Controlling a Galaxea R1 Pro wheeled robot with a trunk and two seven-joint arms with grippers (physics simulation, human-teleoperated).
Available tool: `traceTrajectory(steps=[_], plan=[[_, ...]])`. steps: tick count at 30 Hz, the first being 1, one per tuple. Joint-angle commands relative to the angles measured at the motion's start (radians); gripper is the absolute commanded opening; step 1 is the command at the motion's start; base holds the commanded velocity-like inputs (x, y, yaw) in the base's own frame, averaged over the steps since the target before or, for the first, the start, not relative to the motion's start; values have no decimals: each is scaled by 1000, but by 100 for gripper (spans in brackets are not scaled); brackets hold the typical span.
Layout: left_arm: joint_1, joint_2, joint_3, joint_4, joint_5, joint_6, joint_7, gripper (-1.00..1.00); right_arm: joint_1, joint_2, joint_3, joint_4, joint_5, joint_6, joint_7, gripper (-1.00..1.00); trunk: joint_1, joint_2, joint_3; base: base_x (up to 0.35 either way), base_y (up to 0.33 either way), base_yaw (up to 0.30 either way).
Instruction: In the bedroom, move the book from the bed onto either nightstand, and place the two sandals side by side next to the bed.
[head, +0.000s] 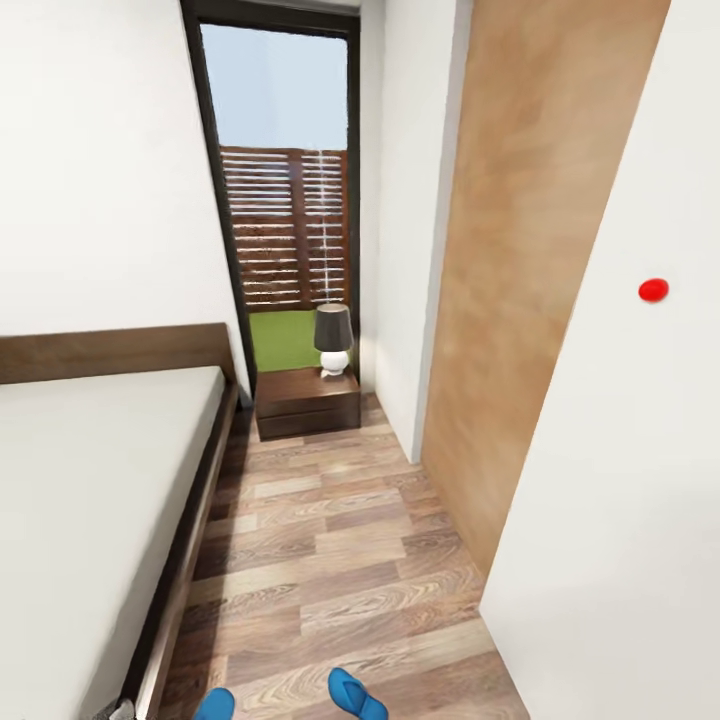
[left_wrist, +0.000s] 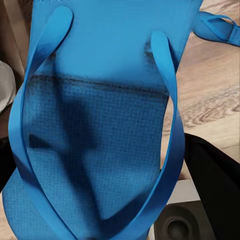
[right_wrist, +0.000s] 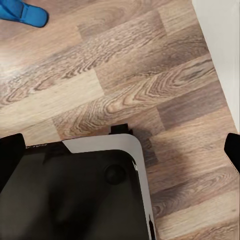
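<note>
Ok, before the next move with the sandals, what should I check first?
1. Left gripper's hold on the close sandal: cannot tell, the fingers are hidden.
2. Other sandal lying on the floor: ok.
3. Sandals side by side: cannot tell, the head view's edge cuts them.
4. Sandals near the bed: ok.
5. Book on the nightstand: not ok, its top carries a lamp.

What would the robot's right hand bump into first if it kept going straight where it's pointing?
Most likely the wooden floor: the right wrist view looks along the hand straight onto the planks. A blue sandal lies off to one side, probably out of its path, though depth is hard to judge.
</note>
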Motion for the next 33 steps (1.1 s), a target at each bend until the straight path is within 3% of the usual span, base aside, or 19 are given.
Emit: traceTrajectory(steps=[1,15,33], plan=[[-1,0,-9,1,3,-3,4,-100,-1,0,-7,1,-3,-3,7,100,1,-2,-2,134,-9,265],[-1,0,-9,1,2,-3,4,-100,-1,0,-7,1,-3,-3,7,100,1,-2,-2,134,-46,273],[-1,0,-9,1,3,-4,5,-100,-1,0,-7,1,-3,-3,7,100,1,-2,-2,158,-127,36]])
